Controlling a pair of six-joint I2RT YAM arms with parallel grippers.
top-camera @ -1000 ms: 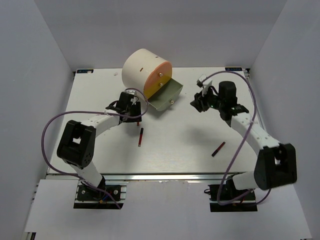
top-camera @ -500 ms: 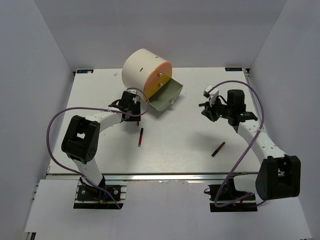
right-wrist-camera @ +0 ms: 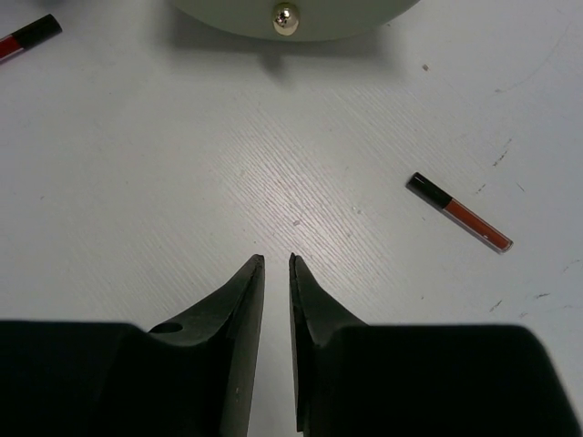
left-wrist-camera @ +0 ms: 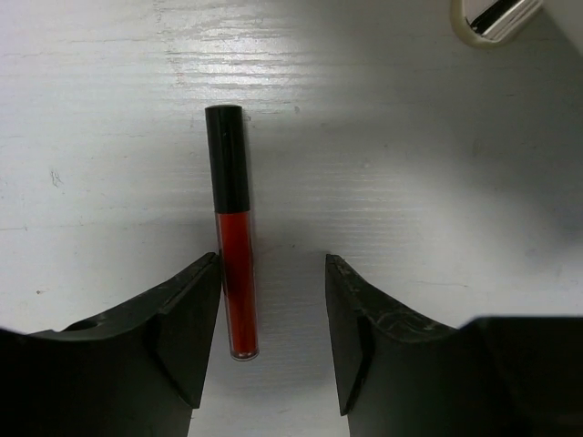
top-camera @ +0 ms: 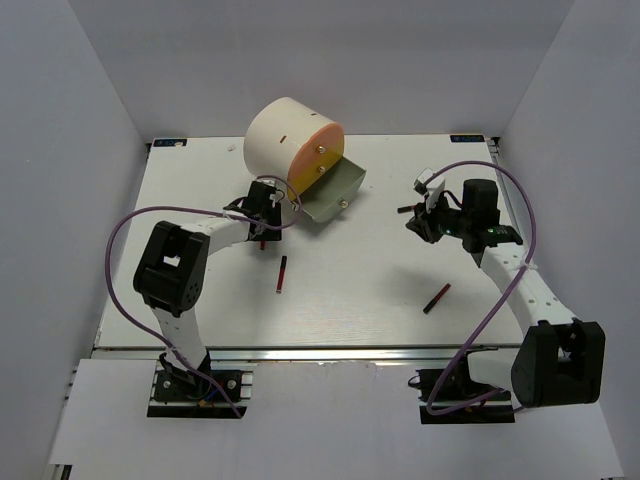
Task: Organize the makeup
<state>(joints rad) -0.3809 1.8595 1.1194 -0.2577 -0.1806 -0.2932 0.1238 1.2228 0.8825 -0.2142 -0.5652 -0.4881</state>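
right, down at the near side of the table (top-camera: 350,310) the nearest stick (top-camera: 436,298), dark red and black, lies slantwise on the right half, well apart from both arms. a little further in, on the left, there's the second stick (top-camera: 283,275), pointing roughly front to back, with nothing touching it.

just past that, the left gripper (left-wrist-camera: 273,259) is low over the table with its jaws standing well apart. the third stick (left-wrist-camera: 232,228) lies flat between them: red tube down in the gap, hard by the left-hand finger (left-wrist-camera: 182,309), black cap poking out beyond the tips. whether that finger touches it i can't tell, and the other finger is clear of it, so it isn't pinched.

across on the right, the right gripper (right-wrist-camera: 276,259) points toward the drawer (top-camera: 330,195). its jaws are all but closed, just a thin slit between them and nothing in it. ahead and to its right the fourth stick (right-wrist-camera: 460,214) lies on the bare table, near but apart.

further back the drawer stands open, its little round knob (right-wrist-camera: 286,16) facing out. behind it, at the far edge, sits the big cream box (top-camera: 272,135) with its orange-yellow front.
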